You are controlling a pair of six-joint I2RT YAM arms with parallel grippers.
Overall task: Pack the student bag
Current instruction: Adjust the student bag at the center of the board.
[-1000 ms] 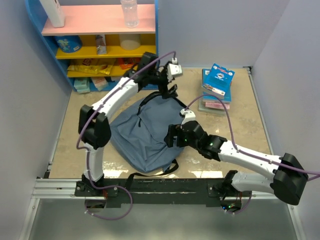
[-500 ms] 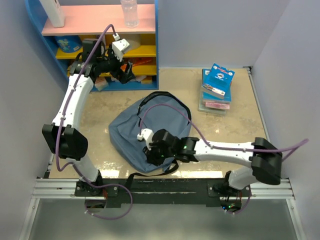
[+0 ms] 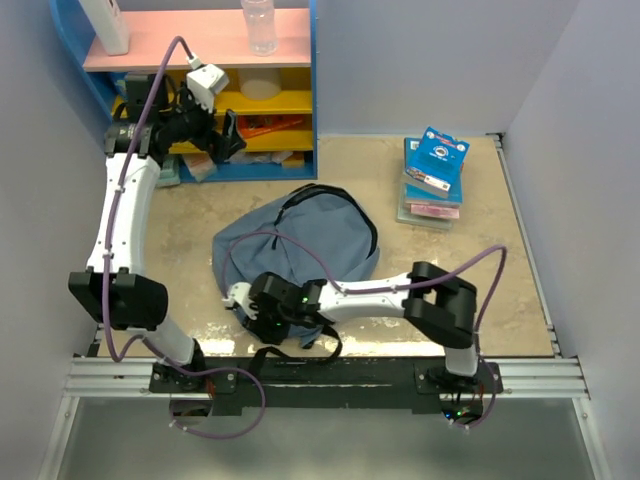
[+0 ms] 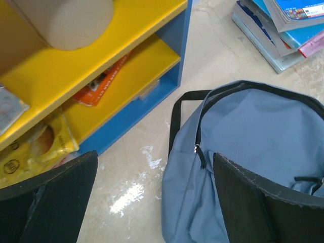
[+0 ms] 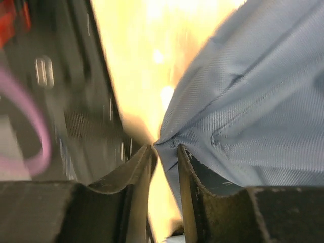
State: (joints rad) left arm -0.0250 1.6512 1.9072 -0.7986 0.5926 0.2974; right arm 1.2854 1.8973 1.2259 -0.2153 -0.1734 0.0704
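The student bag (image 3: 300, 250), slate-blue with a black zipper and straps, lies flat in the middle of the table, its rounded top toward the back. My right gripper (image 3: 243, 305) sits low at the bag's near left edge. In the right wrist view its jaws (image 5: 167, 148) stand nearly together with a fold of the bag's fabric (image 5: 253, 91) between them. My left gripper (image 3: 228, 135) hangs open and empty in front of the shelf at the back left. From the left wrist view (image 4: 154, 157) it looks down on bare table beside the bag's top (image 4: 253, 131).
A blue shelf unit (image 3: 312, 90) with pink and yellow boards holds a clear bottle (image 3: 258, 25), a pale roll (image 4: 66, 20) and snack packets (image 4: 30, 147). A stack of books (image 3: 433, 175) lies at the back right. A metal rail (image 3: 330, 375) runs along the near edge.
My left arm swung from above the bag's top over to the shelf at the back left. My right gripper travelled from the bag's right side to its near left edge and narrowed onto the fabric.
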